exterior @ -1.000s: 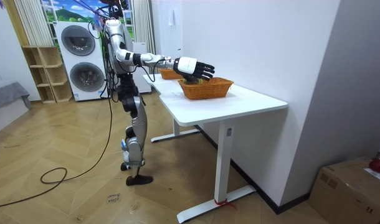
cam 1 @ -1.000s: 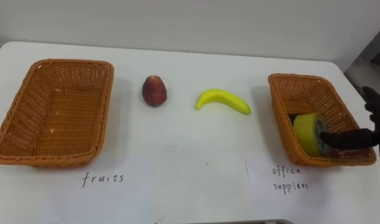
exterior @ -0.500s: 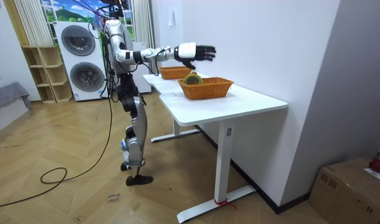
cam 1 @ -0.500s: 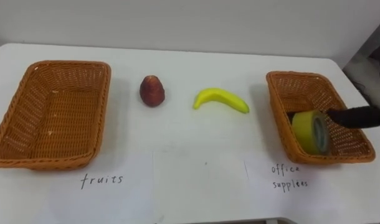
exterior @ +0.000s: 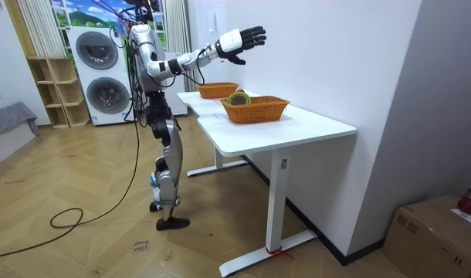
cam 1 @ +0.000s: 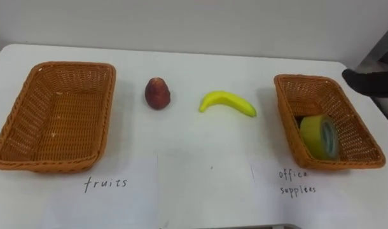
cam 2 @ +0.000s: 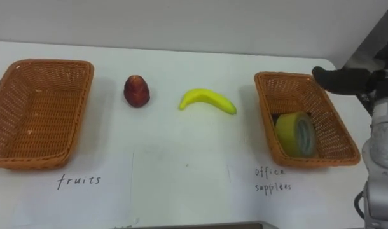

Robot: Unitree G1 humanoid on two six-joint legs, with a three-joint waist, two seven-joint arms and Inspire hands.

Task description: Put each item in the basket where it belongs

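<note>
The right hand (exterior: pixel 247 37) has lifted clear of the right basket (cam 1: pixel 308 88), where a second ago its fingers lay by the tape (cam 1: pixel 318 136). It now hangs high over the table's (cam 1: pixel 194 159) far right edge, fingers straight and spread, holding nothing. The tape stays on edge in that basket, so the office-supply half looks done. The banana (cam 1: pixel 227 102) and the red fruit (cam 1: pixel 157 93) lie unmoved between the baskets, and the left basket (cam 1: pixel 28 89) holds nothing. Sorting the fruit is likely next, with the banana the nearer reach.
</note>
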